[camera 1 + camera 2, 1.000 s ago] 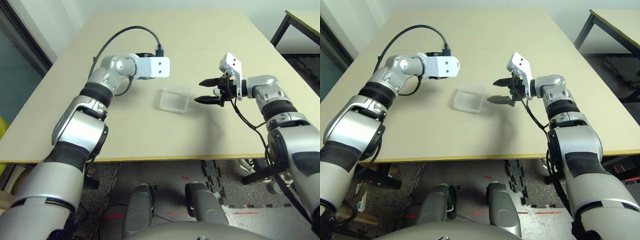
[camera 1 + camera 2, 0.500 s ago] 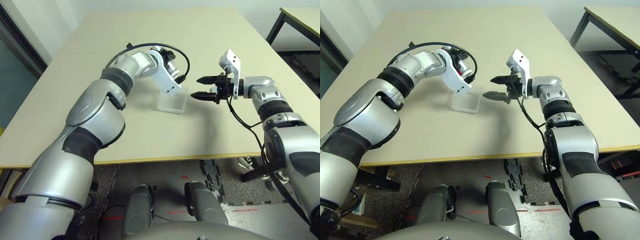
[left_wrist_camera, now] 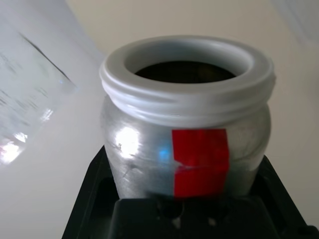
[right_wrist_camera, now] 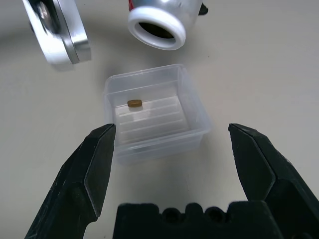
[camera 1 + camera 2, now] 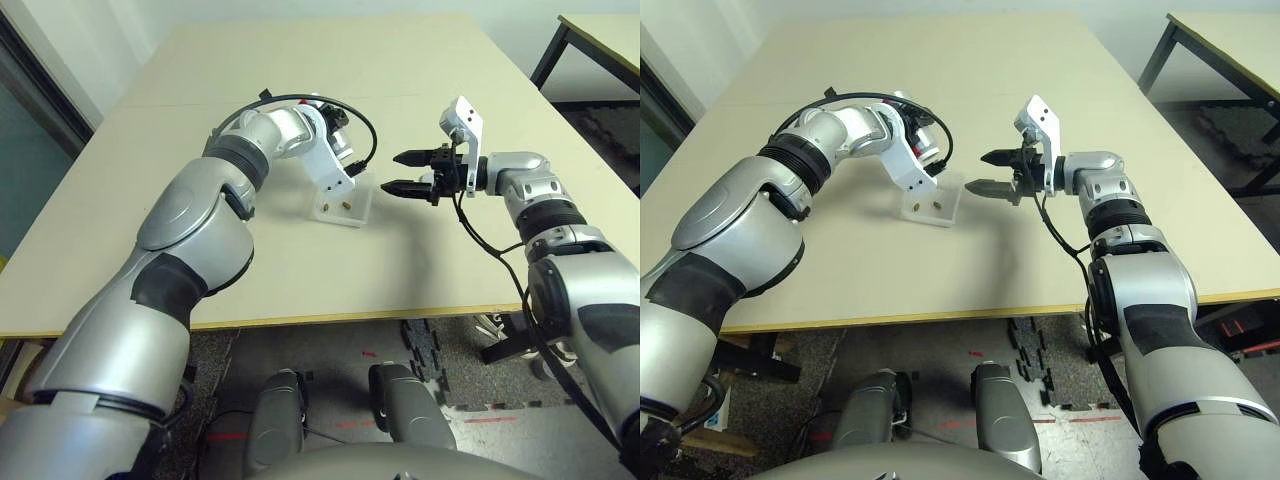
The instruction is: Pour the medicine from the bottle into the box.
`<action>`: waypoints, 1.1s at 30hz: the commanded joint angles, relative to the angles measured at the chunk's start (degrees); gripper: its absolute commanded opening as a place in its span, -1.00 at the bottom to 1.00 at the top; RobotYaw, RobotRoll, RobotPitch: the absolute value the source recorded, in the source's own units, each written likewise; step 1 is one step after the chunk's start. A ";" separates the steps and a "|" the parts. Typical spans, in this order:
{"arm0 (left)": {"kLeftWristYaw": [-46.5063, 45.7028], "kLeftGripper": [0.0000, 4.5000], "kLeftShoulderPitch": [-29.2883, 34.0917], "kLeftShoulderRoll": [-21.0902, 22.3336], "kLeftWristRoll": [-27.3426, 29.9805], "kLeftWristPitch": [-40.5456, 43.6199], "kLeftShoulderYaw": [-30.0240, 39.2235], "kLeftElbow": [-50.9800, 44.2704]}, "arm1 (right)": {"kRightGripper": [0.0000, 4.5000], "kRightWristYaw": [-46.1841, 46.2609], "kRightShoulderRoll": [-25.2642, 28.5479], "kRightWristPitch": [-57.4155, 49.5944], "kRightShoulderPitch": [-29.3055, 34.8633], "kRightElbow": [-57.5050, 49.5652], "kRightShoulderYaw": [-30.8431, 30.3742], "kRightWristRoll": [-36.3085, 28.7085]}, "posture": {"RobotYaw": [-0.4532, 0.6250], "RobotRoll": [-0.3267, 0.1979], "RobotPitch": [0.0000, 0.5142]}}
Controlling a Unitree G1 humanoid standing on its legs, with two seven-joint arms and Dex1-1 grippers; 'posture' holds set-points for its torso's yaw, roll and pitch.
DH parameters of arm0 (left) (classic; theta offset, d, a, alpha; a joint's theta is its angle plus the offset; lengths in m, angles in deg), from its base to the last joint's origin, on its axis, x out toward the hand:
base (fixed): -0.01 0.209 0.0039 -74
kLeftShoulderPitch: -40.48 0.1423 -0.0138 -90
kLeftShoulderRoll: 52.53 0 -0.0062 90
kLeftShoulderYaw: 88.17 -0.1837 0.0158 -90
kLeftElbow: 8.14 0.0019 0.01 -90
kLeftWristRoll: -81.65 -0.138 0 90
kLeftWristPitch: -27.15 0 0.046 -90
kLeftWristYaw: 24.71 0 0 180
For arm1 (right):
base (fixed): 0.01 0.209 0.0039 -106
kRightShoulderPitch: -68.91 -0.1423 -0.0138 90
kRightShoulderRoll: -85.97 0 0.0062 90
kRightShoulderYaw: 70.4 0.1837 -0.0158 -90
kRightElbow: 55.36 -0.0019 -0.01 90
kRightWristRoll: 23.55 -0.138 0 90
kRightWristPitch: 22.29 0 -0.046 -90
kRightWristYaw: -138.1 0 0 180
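Observation:
The bottle (image 3: 187,124), silver-grey with a red stripe and a white open mouth, is tipped over the box, and my left gripper (image 3: 184,194) is shut on its body. In the right wrist view the bottle's mouth (image 4: 157,27) hangs just past the box's far rim. The box (image 5: 342,203) is a clear shallow tray on the table's middle. Two small yellowish-brown pills of medicine (image 5: 937,199) lie inside it, and one pill (image 4: 134,103) shows in the right wrist view. My right gripper (image 5: 392,172) hovers open just right of the box, holding nothing.
The beige table (image 5: 420,80) stretches wide behind and to both sides of the box. Its front edge (image 5: 330,318) runs close to my body. A second table (image 5: 600,40) stands at the far right. My left wrist's white camera mount (image 4: 55,30) hangs beside the box.
My left arm swung in from the left and tilted the bottle over the box. Pills now lie in the box, which held none before. The right gripper stayed in place.

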 commanded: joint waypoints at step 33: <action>17.47 0.21 17.70 3.29 57.11 28.20 57.30 -9.74 | 1.00 -8.45 -0.17 3.98 0.31 -2.92 0.03 -1.29 | -0.40 0.25 -0.75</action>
